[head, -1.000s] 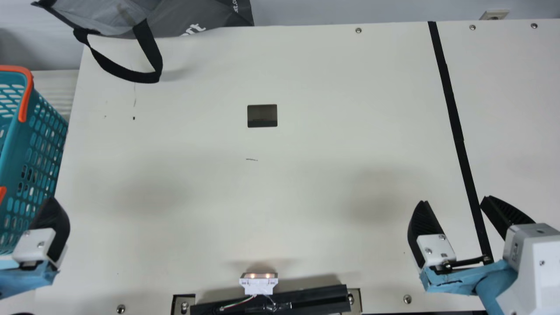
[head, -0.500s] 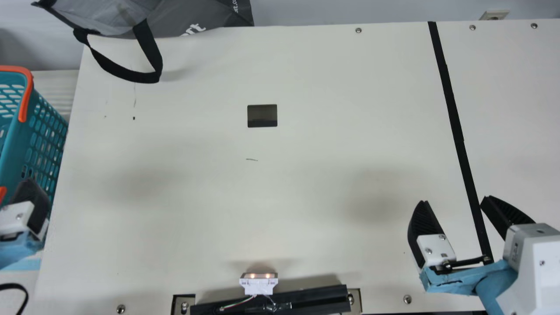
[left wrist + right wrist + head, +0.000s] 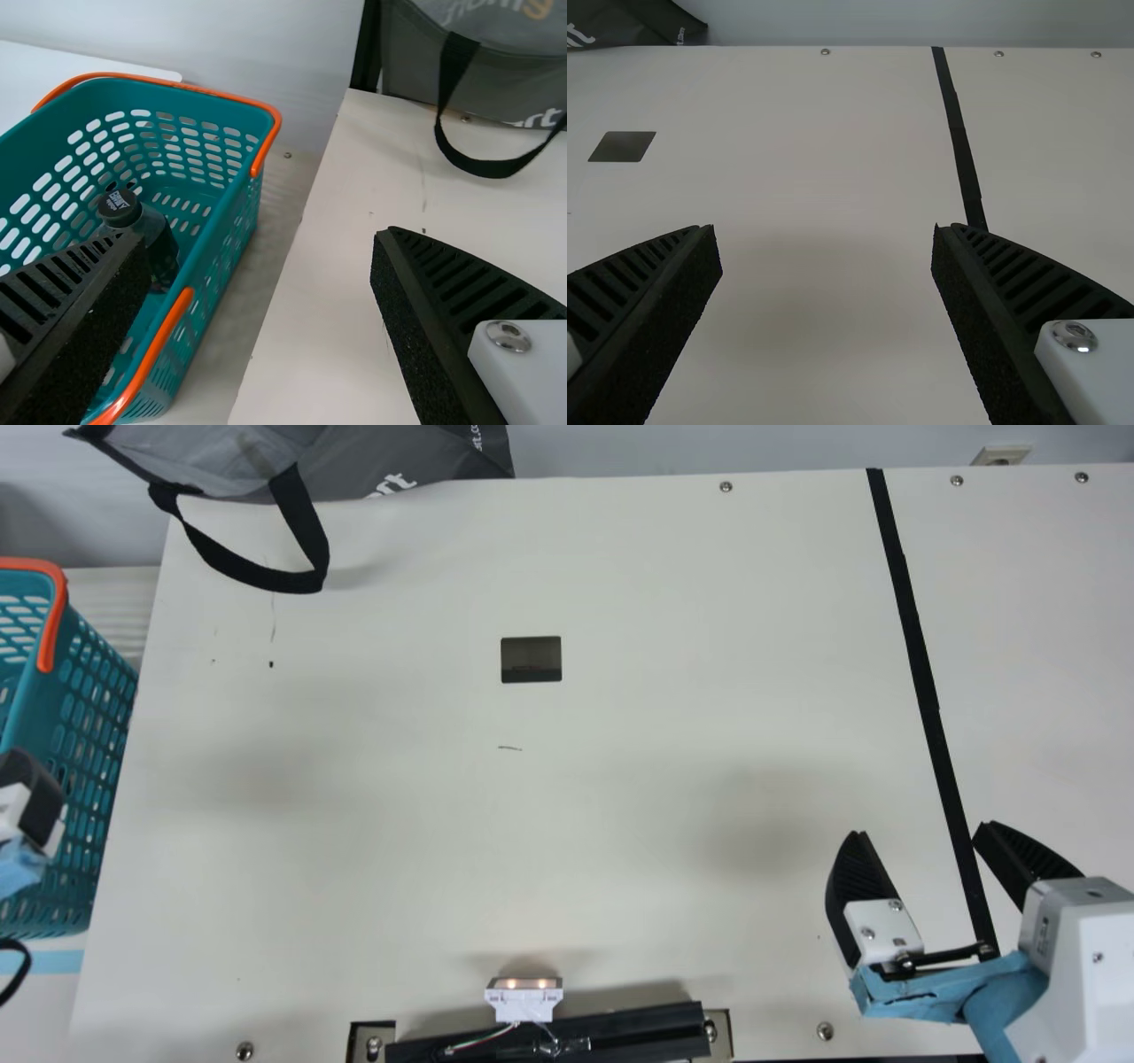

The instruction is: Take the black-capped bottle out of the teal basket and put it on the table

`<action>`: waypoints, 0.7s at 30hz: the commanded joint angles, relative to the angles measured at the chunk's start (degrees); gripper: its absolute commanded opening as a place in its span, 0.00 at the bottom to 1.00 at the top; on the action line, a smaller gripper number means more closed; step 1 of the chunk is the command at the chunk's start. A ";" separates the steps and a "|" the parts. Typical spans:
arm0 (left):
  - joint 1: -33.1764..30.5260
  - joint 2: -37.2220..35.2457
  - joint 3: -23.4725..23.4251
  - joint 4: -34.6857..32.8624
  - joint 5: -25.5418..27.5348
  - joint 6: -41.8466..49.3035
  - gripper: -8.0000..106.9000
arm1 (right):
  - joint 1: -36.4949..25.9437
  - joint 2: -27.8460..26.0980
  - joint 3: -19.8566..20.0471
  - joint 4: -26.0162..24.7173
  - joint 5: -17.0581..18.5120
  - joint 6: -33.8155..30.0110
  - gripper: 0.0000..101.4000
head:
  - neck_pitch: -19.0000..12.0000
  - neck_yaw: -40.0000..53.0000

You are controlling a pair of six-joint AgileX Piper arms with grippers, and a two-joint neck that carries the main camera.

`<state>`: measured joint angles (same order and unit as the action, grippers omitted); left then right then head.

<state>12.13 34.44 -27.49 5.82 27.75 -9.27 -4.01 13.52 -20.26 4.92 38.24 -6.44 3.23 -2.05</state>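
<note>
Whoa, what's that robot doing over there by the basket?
It's meant to take the black-capped bottle out of the teal basket and put it on the table. The bottle is in the basket. The left tool is open near it, holding nothing. The right tool is open and empty too.

The right gripper (image 3: 921,829) hangs over the cream tabletop (image 3: 824,142), its two ribbed fingers (image 3: 1001,310) spread wide. A black strip (image 3: 958,133) runs in from the far edge, screws (image 3: 825,51) on both sides. A dark rectangle (image 3: 622,147) lies nearer, towards the grey bag (image 3: 642,25) at that edge.
</note>
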 commanded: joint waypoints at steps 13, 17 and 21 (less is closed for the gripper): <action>11.54 8.51 -1.91 -11.13 -5.33 12.92 1.00 | 0.00 0.00 0.00 0.00 0.01 0.00 0.90 | -0.51 0.47; 14.63 11.04 -3.04 -15.51 -6.17 17.54 1.00 | 0.00 0.00 0.00 0.00 0.01 0.00 0.90 | -0.51 0.47; 17.51 13.33 -4.28 -20.08 -6.44 22.37 1.00 | 0.00 0.00 0.00 0.00 0.01 0.00 0.90 | -0.51 0.47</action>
<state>28.73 47.22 -31.60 -12.04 21.24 10.42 -4.01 13.52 -20.26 4.92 38.25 -6.44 2.93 -2.05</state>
